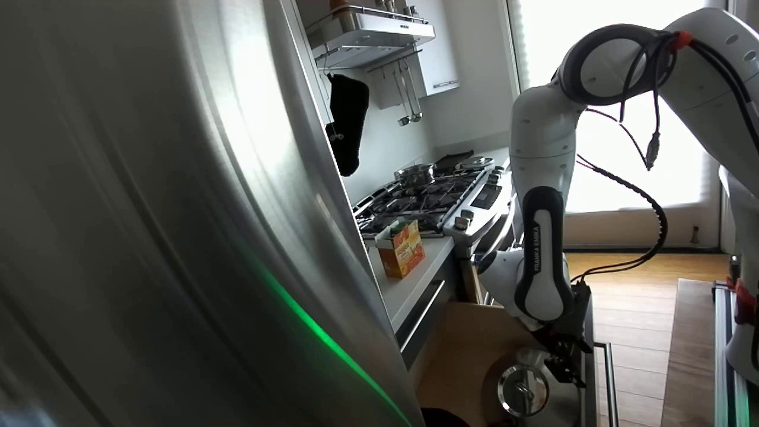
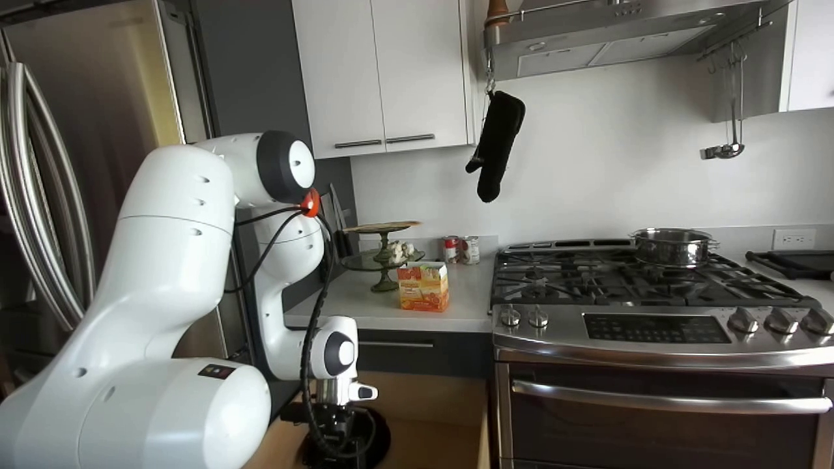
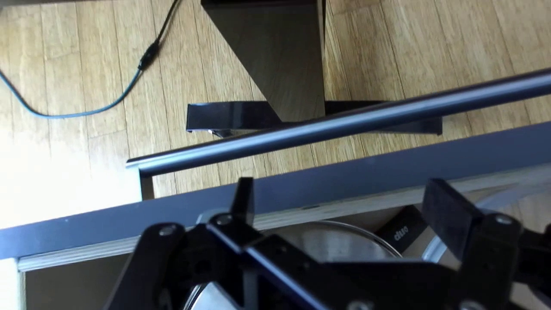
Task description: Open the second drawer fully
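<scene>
The second drawer (image 1: 468,338) stands pulled out, with its tan wooden inside showing in both exterior views (image 2: 436,449). A shiny round pan lid (image 1: 523,390) and pans lie in it. In the wrist view the drawer's dark-grey front (image 3: 323,185) crosses the picture, with its bar handle (image 3: 323,128) beyond it. My gripper (image 3: 340,184) is open, its fingers wide apart and nothing between them. In an exterior view the gripper (image 1: 566,362) is low on the inner side of the front, over the pans. Whether it touches the front I cannot tell.
A grey drawer front (image 2: 449,355) with a bar handle sits above, under the counter. The oven door (image 2: 651,430) stands beside the drawer. The steel fridge (image 1: 237,237) is close by. A cable (image 3: 77,115) and a dark stand (image 3: 232,116) are on the floor beyond the handle.
</scene>
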`<state>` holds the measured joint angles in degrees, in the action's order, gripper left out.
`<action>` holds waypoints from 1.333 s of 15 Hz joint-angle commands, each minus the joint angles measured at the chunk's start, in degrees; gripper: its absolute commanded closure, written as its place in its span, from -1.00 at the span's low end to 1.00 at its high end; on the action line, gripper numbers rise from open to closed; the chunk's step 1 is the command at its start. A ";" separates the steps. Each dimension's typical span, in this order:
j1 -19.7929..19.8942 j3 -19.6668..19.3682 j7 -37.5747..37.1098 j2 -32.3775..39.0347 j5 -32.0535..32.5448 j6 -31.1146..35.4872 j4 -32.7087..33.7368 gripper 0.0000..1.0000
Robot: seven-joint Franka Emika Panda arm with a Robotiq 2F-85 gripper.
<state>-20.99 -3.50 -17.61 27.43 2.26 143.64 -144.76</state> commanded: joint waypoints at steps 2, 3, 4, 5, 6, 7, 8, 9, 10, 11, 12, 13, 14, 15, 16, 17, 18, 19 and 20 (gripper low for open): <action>2.69 2.35 -1.20 -0.46 1.43 -3.26 0.19 -1.00; 3.02 2.35 -1.99 -1.19 0.99 -1.21 -0.26 -1.00; 3.15 1.99 -3.08 -2.69 1.01 2.44 -1.40 -1.00; 3.93 2.33 -3.50 -3.75 -0.27 5.15 -2.00 -1.00; 3.73 1.70 -4.51 -4.83 0.19 7.92 -2.62 -1.00; 3.85 1.54 -5.43 -5.86 -0.05 10.63 -3.29 -1.00; 3.58 1.08 -6.68 -6.97 0.25 13.61 -4.12 -1.00; 3.00 0.45 -7.67 -8.09 0.99 16.50 -5.09 -1.00; 1.96 -0.38 -9.16 -9.46 1.69 18.74 -6.19 -1.00; 0.53 -1.58 -10.85 -11.00 2.85 21.06 -7.45 -1.00; -0.99 -2.95 -12.46 -12.48 4.09 22.83 -8.67 -1.00; -2.75 -4.56 -14.23 -14.01 5.71 24.54 -9.95 -1.00; -4.85 -6.51 -16.40 -15.64 7.72 26.33 -11.29 -1.00; -6.90 -8.54 -18.54 -16.99 9.82 27.65 -12.27 -1.00; -8.97 -10.83 -20.85 -18.39 12.56 28.94 -13.20 -1.00; -11.73 -13.81 -23.61 -19.61 15.59 30.05 -13.93 -1.00; -13.52 -15.79 -25.88 -20.55 17.99 30.64 -14.27 -1.00; -9.48 -11.39 -21.46 -16.71 13.58 29.12 -11.18 -1.00; -11.18 -13.12 -23.26 -17.89 15.32 29.54 -11.87 -1.00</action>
<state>-32.23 -16.67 -40.91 9.50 17.63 173.19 -156.65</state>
